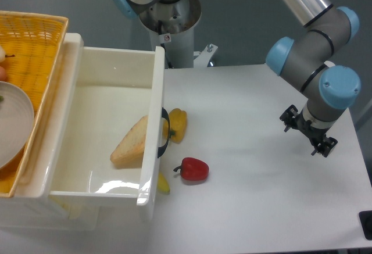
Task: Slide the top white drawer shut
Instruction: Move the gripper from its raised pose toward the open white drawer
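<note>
Bread (131, 143), one wedge-shaped piece, lies inside the top drawer (104, 100), which stands pulled out at the left of the worktop (261, 149). Its front with the black handle (164, 133) faces right, and its long axis runs up and down in the picture. The yellow basket (35, 39) on the cabinet holds a plate (14, 123), cut off at the edge. A yellow pepper (178, 124) and a red pepper (193, 169) lie just beside the front; another yellow thing (163, 184) is half hidden under it. The end effector (308, 132) is well apart on the right, holds nothing, and is fully open.
</note>
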`<act>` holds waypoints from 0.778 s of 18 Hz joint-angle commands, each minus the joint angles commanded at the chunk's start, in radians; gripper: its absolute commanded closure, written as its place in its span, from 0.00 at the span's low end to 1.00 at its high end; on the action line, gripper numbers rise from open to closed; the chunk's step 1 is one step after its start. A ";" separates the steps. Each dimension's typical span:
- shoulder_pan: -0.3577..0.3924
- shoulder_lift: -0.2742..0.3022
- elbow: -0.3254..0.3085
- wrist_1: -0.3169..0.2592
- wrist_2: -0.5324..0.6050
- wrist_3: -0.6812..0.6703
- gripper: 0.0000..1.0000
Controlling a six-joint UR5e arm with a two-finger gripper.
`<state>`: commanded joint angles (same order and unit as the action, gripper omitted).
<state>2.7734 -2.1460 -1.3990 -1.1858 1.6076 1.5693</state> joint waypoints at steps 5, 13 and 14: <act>-0.009 0.003 -0.021 0.017 -0.002 -0.040 0.00; -0.032 0.043 -0.156 0.204 -0.026 -0.260 0.00; -0.044 0.041 -0.155 0.204 -0.031 -0.299 0.00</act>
<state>2.7291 -2.1046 -1.5539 -0.9817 1.5770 1.2705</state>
